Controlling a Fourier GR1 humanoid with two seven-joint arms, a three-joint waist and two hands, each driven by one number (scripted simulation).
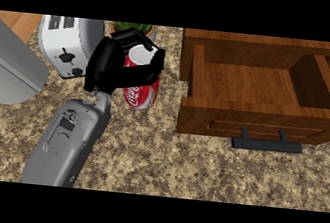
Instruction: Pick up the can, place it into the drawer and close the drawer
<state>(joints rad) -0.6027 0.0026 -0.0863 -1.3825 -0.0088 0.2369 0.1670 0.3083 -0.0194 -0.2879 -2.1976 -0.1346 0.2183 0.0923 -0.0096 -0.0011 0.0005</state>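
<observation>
Left hand (114,67) fingers curled round the cola can (141,94).
I risk clipping the open drawer's (196,69) near wall and tipping it.

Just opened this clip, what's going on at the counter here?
The left hand is curled round the red can, beside the toaster and to the left of the wooden drawer. The drawer stands open with nothing inside, its black handle facing the robot. The can is not yet in it. The right hand is out of view.
</observation>
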